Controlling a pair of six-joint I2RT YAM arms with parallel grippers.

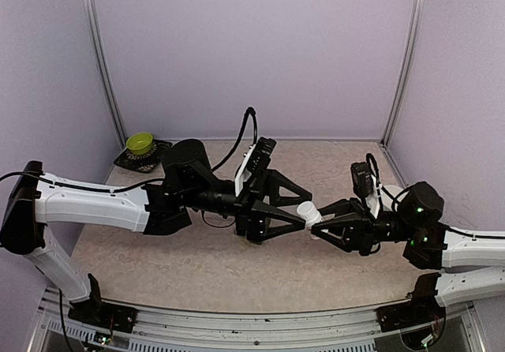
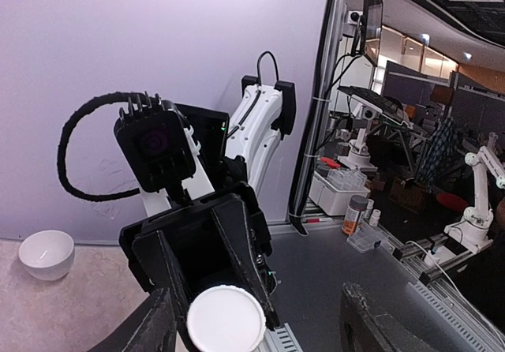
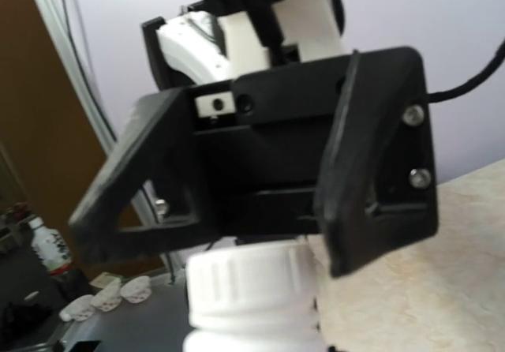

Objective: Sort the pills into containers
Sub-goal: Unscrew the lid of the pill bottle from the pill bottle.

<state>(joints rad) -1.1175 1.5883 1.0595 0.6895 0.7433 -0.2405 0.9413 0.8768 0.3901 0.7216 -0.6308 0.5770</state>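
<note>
A small white bottle (image 1: 309, 212) with a ribbed white cap (image 3: 254, 277) hangs above mid-table between both arms. My right gripper (image 1: 321, 224) is shut on the bottle's body, seen head-on in the left wrist view with the round cap top (image 2: 226, 319) facing the camera. My left gripper (image 1: 303, 211) is open, and its black fingers (image 3: 371, 210) stand wide on either side of the cap, not clamping it. The pills are out of view inside the bottle.
A yellow-green bowl (image 1: 140, 143) sits on a dark mat at the back left corner. A white bowl (image 2: 46, 254) rests on the table near the right arm. Walls close the table on three sides, with metal posts (image 1: 103, 68) at the corners.
</note>
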